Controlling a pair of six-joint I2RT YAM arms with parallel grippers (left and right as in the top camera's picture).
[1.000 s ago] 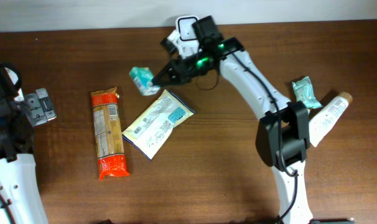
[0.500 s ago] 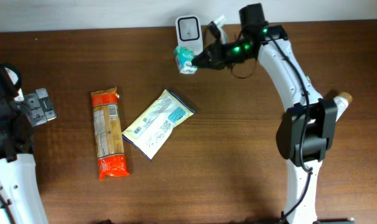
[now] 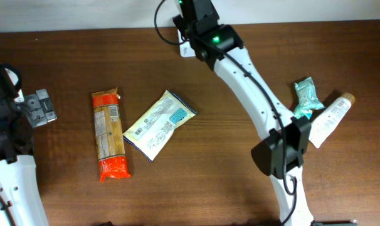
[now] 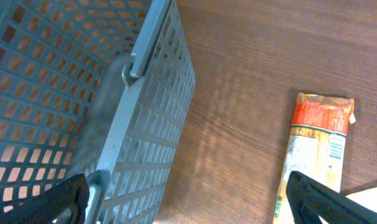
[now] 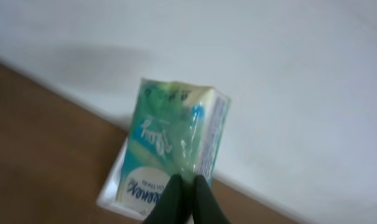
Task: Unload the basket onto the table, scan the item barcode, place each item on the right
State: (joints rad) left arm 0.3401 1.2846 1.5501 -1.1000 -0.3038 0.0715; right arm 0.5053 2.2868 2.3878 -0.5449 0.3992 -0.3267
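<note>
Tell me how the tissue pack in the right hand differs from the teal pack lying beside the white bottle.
The tissue pack is pinched by the shut right hand and held up; the teal pack lies untouched on the table. The tissue pack stands roughly upright in the wrist view; the teal pack lies flat, angled beside the white bottle. Both have teal-green wrappers.

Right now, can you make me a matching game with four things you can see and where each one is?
Things
1. pasta packet
2. tissue pack
3. grey basket
4. white bottle

Places
A. next to the teal packet
B. pinched in the right gripper
C. seen only in the left wrist view
D. beside the white-and-blue pouch

Pairs: 1-D, 2-B, 3-C, 4-A
</note>
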